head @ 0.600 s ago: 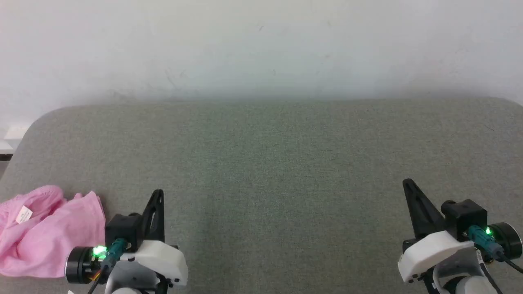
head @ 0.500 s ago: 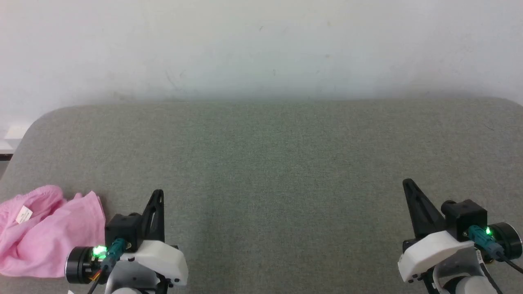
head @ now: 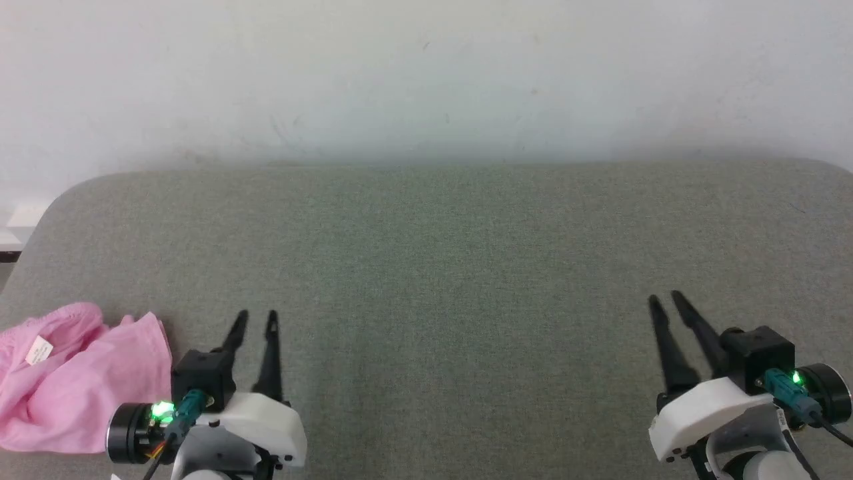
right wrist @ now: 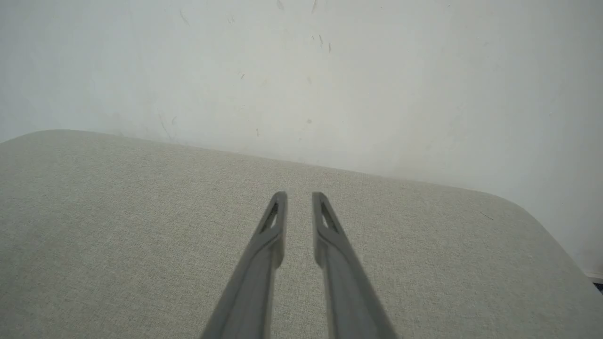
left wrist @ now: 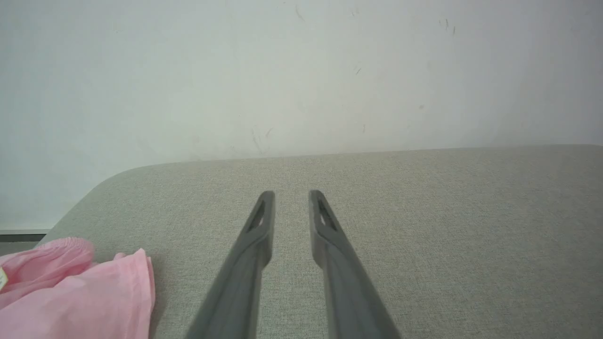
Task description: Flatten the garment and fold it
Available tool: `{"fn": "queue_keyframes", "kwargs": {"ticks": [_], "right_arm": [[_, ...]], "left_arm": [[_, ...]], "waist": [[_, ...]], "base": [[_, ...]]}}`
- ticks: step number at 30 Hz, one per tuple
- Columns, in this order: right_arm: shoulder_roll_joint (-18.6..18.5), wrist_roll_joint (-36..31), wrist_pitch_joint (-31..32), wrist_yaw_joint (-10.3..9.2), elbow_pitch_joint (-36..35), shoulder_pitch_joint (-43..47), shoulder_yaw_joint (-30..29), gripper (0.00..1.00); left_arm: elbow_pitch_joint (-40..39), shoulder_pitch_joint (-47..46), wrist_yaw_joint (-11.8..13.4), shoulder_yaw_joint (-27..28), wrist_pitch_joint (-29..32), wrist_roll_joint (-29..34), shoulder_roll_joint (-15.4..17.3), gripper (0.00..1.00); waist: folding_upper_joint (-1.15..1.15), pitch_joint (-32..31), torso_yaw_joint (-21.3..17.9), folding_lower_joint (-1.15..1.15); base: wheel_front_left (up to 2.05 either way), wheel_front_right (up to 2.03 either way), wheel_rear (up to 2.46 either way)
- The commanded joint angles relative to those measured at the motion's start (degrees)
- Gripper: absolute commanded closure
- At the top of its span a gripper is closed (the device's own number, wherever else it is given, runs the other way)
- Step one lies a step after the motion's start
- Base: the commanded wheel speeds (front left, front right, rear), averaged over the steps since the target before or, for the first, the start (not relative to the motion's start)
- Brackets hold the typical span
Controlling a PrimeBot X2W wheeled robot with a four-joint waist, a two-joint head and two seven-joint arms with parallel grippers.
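Garment (head: 80,380) crumpled near left, no clear axis, left edge cut off; left gripper (head: 256,315) and right gripper (head: 664,297) slightly parted, empty.

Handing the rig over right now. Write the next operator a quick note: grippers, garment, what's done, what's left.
Left gripper: slightly open, empty, just right of the garment, not touching it.
Right gripper: slightly open, empty, over the right side of the grey surface.
Garment: pink, crumpled in a heap at the near left edge, white label showing.
Done: nothing yet.
Left: grasp it, spread it flat, fold it.
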Motion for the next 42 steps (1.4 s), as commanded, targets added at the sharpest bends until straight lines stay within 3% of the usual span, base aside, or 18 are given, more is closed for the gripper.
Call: {"fn": "queue_keyframes", "kwargs": {"ticks": [1,22,42], "right_arm": [[0.0,0.1,-0.1,0.00,0.1,0.0,0.0,0.00],[0.0,1.7,-2.7,-0.01,2.0,-0.8,0.1,0.00],[0.1,2.6,-5.0,-0.02,3.5,-1.1,1.1,0.00]], "left_arm": [[0.0,-0.1,0.0,-0.1,-0.1,-0.1,0.0,0.00],[0.9,-1.0,-1.1,-0.5,-2.7,-3.0,0.0,0.00],[1.7,-1.1,-1.7,0.4,-5.1,-5.8,0.0,0.00]], "waist": [[0.00,0.0,0.0,0.00],[0.00,0.1,0.9,0.00],[0.00,0.0,6.2,0.00]], "base": [[0.00,0.00,0.00],[0.00,0.00,0.00],[0.00,0.00,0.00]]}}
